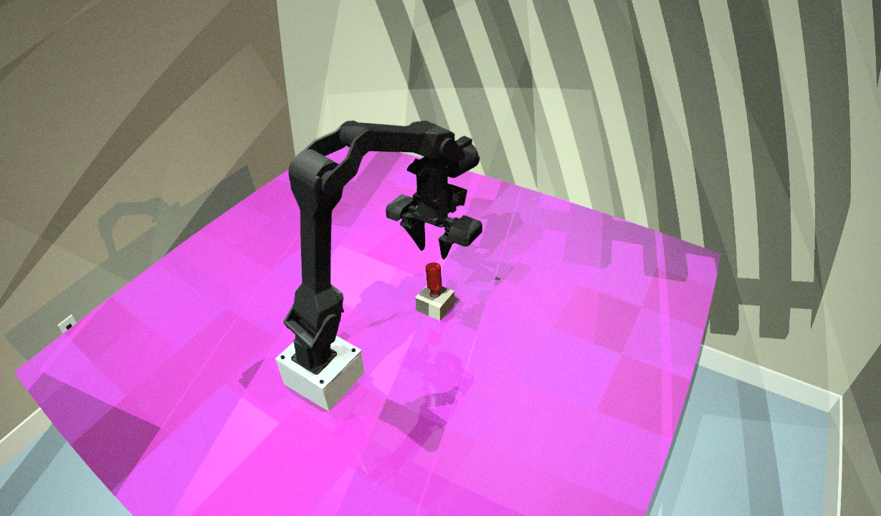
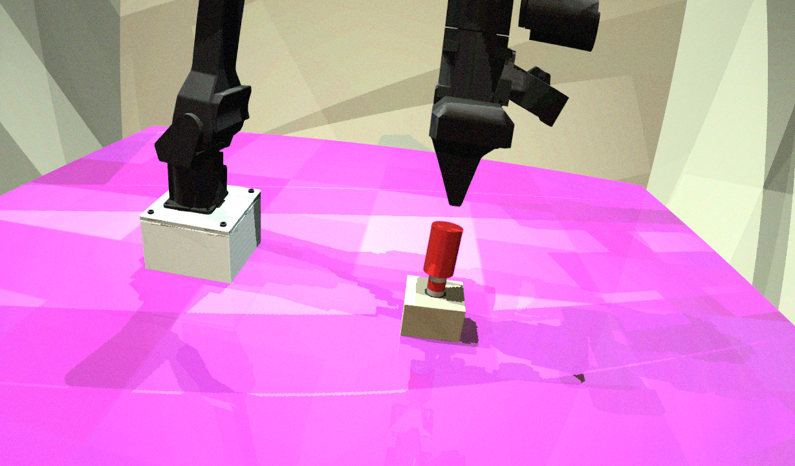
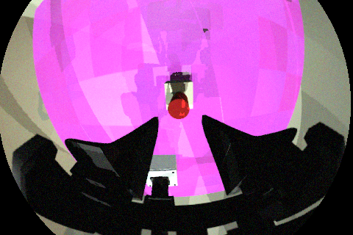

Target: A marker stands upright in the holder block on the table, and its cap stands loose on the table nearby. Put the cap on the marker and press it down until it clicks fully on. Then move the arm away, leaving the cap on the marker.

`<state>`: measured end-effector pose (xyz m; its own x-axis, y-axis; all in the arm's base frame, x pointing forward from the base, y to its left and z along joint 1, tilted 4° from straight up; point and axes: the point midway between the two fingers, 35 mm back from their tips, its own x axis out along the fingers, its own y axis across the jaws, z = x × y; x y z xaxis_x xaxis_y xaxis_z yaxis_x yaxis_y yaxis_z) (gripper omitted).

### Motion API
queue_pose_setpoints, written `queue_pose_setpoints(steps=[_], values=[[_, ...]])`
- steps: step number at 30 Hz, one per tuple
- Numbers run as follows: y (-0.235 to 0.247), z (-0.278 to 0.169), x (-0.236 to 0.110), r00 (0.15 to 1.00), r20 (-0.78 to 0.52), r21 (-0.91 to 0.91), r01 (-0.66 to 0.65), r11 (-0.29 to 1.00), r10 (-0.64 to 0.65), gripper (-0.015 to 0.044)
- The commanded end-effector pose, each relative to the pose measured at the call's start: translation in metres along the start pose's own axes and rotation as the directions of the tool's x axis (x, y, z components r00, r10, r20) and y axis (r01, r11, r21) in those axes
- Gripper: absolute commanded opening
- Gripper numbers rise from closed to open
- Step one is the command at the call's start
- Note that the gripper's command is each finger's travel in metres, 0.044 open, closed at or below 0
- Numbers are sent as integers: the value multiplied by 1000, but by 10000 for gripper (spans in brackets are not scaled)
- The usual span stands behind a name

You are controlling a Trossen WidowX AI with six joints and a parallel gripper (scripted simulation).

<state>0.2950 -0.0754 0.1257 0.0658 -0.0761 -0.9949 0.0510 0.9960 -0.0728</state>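
I find the red cap (image 2: pixel 443 248) seated over the marker (image 2: pixel 436 288), which stands in the holder block (image 2: pixel 433 316) on the pink bench (image 2: pixel 620 277), leaning slightly. My tool (image 1: pixel 432 247) hangs directly above it, fingers spread and holding nothing. I judge the cap light, rigid and smooth; any re-grip belongs on its 2 sides, mid-height.

Robot test cell: lone arm (image 1: pixel 315 218) on magenta table (image 1: pixel 558 398), bare walls.

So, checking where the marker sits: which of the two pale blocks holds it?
The smaller beige holder block, below the open gripper, carrying the red cap; the bigger white block bears the arm.
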Motion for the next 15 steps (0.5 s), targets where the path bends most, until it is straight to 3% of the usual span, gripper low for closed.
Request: queue_pose_setpoints(steps=[1,6,15], values=[[1,-2,1,1000,-6,-24,1,1000,-1,125],[1,-2,1,1000,-6,-24,1,1000,-1,0],[1,-2,1,1000,-6,-24,1,1000,-1,0]])
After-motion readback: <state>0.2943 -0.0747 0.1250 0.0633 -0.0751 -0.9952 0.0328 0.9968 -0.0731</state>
